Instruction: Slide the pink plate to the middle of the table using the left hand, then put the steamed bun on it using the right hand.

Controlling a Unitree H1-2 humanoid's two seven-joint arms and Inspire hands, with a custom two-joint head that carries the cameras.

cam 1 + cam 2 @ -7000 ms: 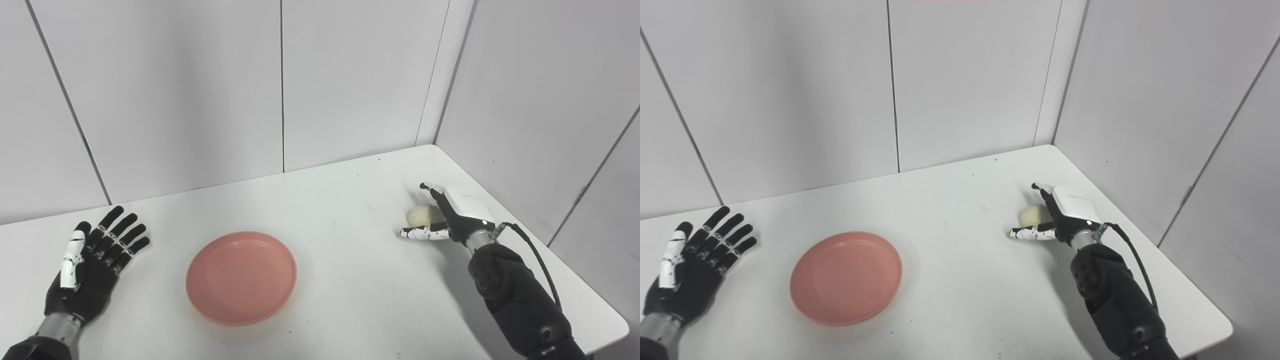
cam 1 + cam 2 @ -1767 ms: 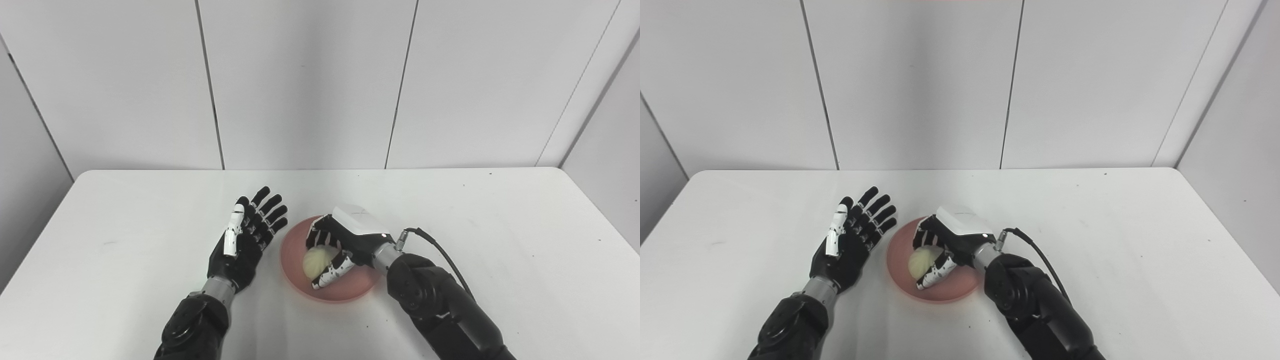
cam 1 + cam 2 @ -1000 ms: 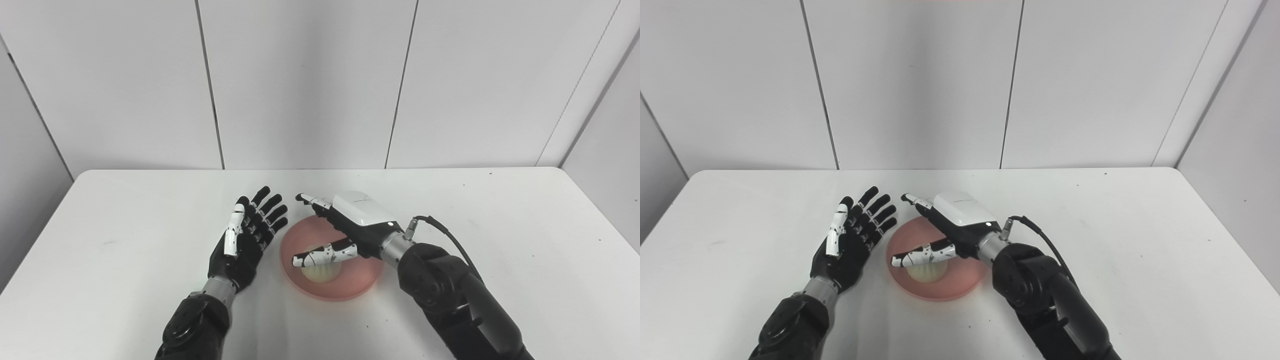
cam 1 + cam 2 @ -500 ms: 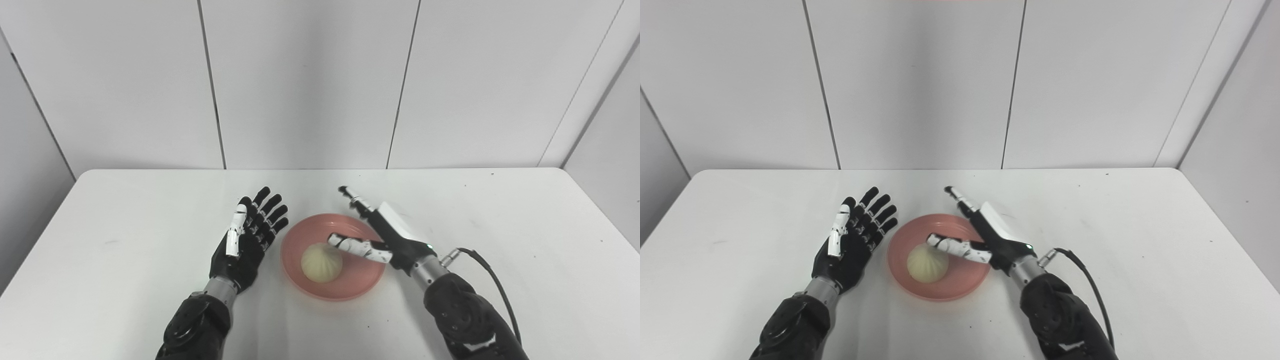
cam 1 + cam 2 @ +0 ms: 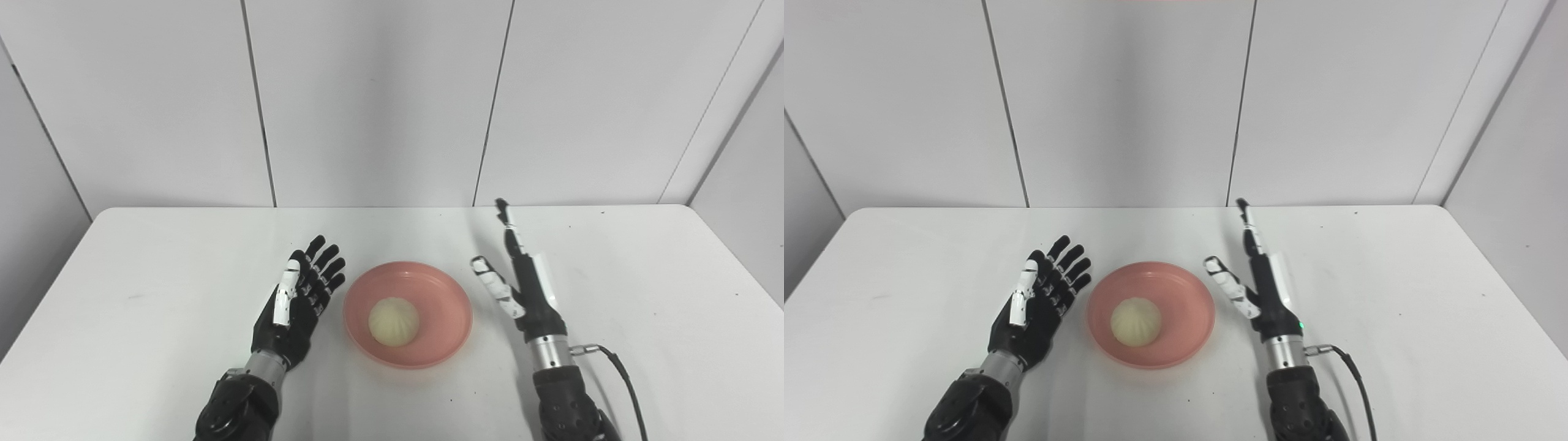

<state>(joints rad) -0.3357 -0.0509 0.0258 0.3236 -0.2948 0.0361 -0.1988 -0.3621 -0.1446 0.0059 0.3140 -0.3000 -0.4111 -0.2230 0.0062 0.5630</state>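
Steamed bun (image 5: pixel 394 321) sits left of centre on pink plate (image 5: pixel 450 295), flanked by left hand (image 5: pixel 297 306) and right hand (image 5: pixel 527 288) (both spread wide, empty, apart).

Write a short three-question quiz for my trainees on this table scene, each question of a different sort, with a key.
1. True or false: the bun lies on the pink plate.
2. Which hand holds something? A) left hand B) right hand C) neither
3. Fill in: the plate sits on the table ______ the two hands.

Key
1. True.
2. C: both hands are open, fingers spread, clear of the plate.
3. Between.
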